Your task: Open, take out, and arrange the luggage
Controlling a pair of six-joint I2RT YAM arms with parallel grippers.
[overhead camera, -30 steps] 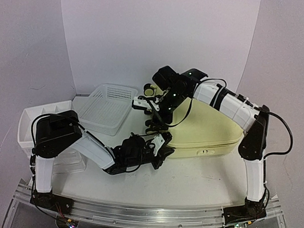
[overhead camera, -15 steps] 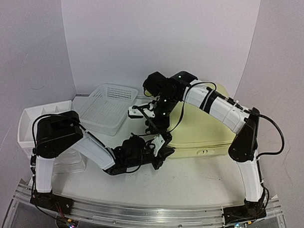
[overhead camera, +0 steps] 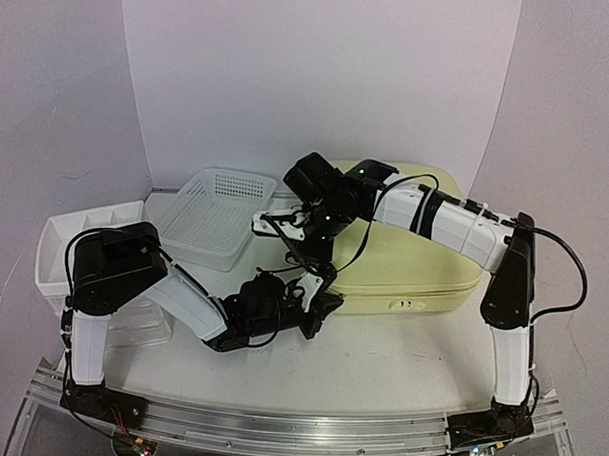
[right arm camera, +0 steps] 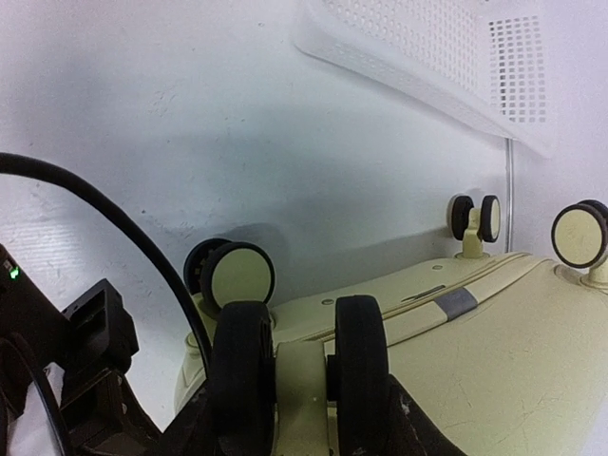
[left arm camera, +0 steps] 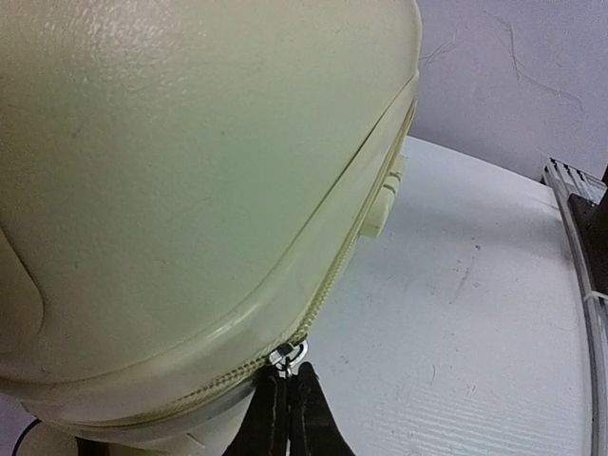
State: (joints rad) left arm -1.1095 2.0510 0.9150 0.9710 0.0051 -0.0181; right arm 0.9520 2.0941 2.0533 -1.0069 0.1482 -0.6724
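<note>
- Well, where does the luggage point(overhead camera: 414, 252) lie just now?
- Flat on the worktop point(overhead camera: 400, 361), right of the middle. Its wheel end is turned to the left.
- And the two hands?
- The right hand point(right arm camera: 299, 370) is over that wheel end. Its fingers are part-way apart with a luggage wheel between them, and I cannot tell whether they press on it yet. The left hand point(left arm camera: 288, 380) is low at the near left corner, pinched fully together on the zipper pull point(left arm camera: 288, 355).
- So the step is unzipping?
- I judge so, and it has hardly begun, since the seam looks closed wherever it shows. To do it well, the right hand should steady the shell so it does not slide. The left should draw the pull along the seam, following the bend of the corner rather than tugging outward. That small metal pull could slip from the fingertips if the angle goes off.
- What of the surroundings?
- Plain pale walls point(overhead camera: 320, 78) close in on three sides. The worktop is white, scuffed and smooth by the look, so the case may creep when pulled. A white mesh basket point(overhead camera: 217, 217) stands near the wheel end. A white drawer organiser point(overhead camera: 69, 245) sits at the left edge, well apart from the luggage.
</note>
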